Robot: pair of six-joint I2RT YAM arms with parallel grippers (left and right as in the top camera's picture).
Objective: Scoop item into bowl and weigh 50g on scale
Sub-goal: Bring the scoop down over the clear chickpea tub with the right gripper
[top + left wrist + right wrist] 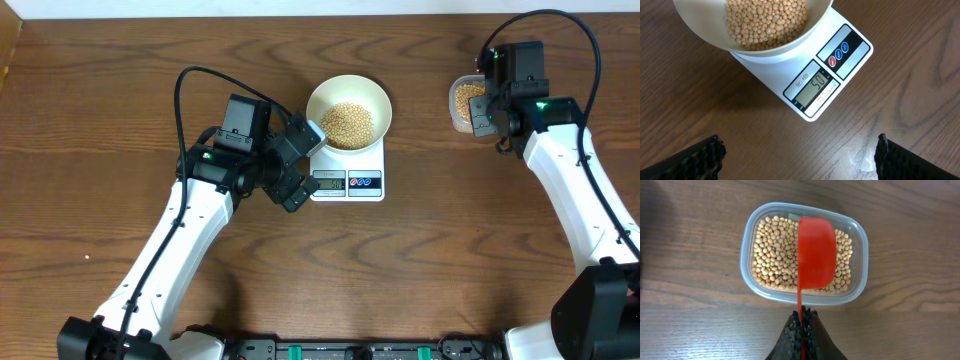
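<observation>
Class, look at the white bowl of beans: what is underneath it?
The white digital scale sits under the bowl. Its display shows beyond the rim; the weighing platform is mostly covered.

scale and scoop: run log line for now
bowl of soybeans on scale; left end effector open; right end effector shut on red scoop over clear tub

Scale [777, 75], left wrist view: grey LCD display [816, 85] reads "50". Model label [801, 79] on display frame, just left of digits: "SF-400". Fine print strip [821, 98] along display's near edge: too small to read. Red and blue buttons [838, 54]: white marks, illegible. Overhead view: display digits tiny.
</observation>
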